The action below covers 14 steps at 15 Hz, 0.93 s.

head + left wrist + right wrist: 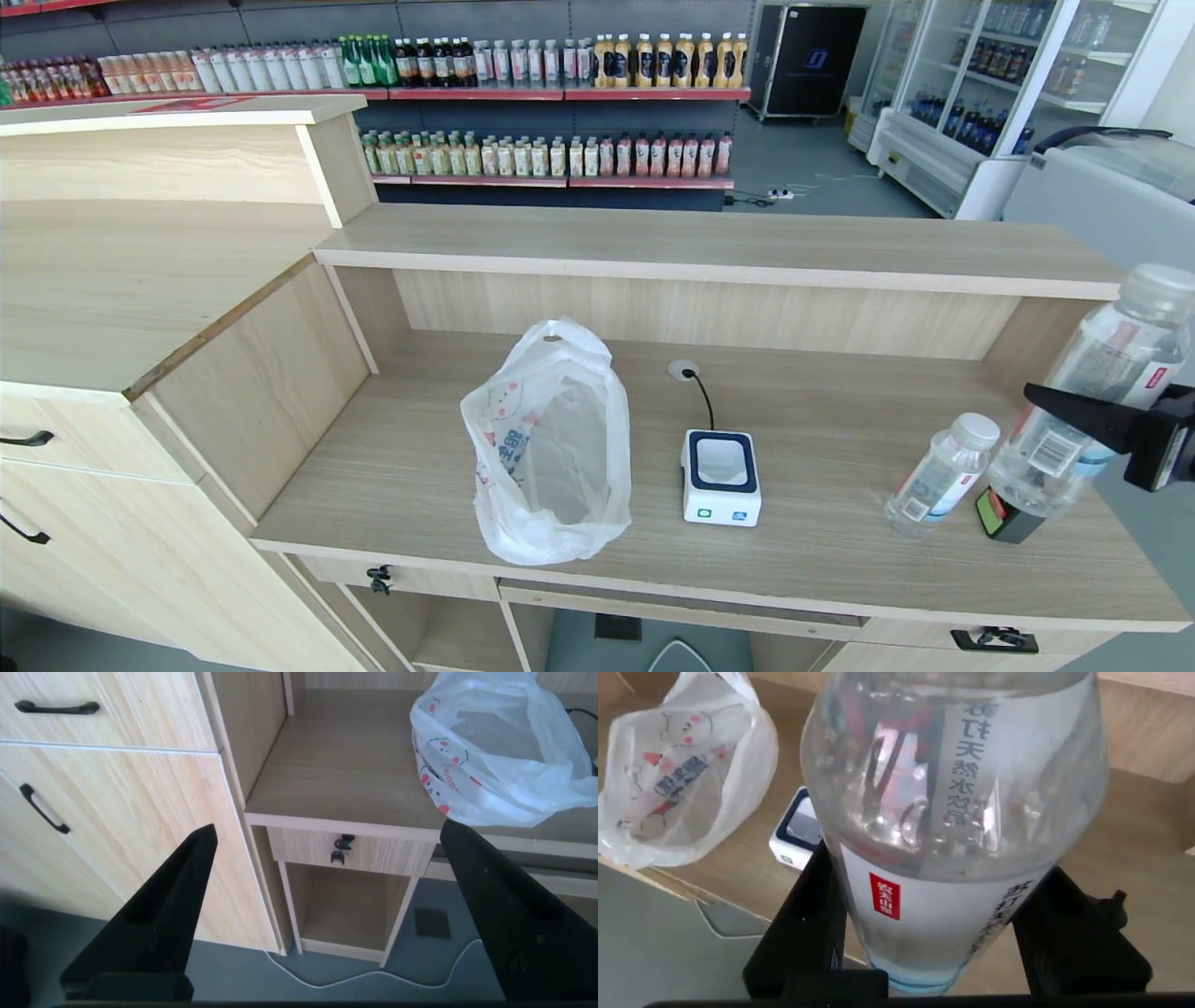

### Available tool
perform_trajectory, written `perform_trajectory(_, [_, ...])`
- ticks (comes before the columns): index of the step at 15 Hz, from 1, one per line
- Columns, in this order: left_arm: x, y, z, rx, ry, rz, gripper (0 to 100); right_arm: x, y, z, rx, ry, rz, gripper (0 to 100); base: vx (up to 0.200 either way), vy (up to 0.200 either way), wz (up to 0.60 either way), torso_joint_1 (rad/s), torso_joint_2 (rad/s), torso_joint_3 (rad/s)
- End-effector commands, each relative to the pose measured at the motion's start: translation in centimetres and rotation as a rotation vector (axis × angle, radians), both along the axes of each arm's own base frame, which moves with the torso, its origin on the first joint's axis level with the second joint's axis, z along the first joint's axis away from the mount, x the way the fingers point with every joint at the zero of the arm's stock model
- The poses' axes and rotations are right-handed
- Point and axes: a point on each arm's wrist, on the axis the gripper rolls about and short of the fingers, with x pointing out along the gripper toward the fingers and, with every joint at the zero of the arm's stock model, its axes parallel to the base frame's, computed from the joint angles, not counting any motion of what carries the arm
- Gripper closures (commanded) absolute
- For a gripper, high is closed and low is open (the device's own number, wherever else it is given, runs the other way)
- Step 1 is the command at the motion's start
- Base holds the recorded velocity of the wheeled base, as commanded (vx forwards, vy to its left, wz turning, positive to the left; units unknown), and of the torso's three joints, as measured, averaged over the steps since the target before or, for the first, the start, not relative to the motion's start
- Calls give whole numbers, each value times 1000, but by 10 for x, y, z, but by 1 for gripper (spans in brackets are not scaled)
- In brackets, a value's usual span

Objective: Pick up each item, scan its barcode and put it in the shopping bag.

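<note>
1. Head view: my right claw (1106, 425) pinches a big bottle (1111, 369) of clear water, held tilted over the right end of the counter (822, 560). A smaller water bottle (943, 476) stands on the counter just beside it, near a small dark box (1004, 515). The shopping bag (546, 448) stands open, left of the scanner (721, 476).
2. Left wrist view: my left claw (327, 829) is spread wide, high before the counter front, near the bag.
3. Right wrist view: the big bottle sits clamped between my two fingers (808, 924); the bag and scanner lie beyond it.
</note>
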Motion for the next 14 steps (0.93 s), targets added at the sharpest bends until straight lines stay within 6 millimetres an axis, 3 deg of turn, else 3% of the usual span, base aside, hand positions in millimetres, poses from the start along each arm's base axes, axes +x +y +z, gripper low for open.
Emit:
perform_trajectory(1, [0,0,0,0,0,1,0,26,-4,-19,-131,71,12,100,0,0,0,0,0,0])
perform_trajectory(6, [0,0,0,0,0,1,0,40,-6,-16,-282,25,51,100,0,0,0,0,0,0])
perform_trajectory(11, [0,0,0,0,0,1,0,41,-6,-13,-399,-23,73,100,0,0,0,0,0,0])
perform_trajectory(14, [0,0,0,0,0,1,0,44,-4,-6,-416,-75,73,100,0,0,600,-1,-1,-1])
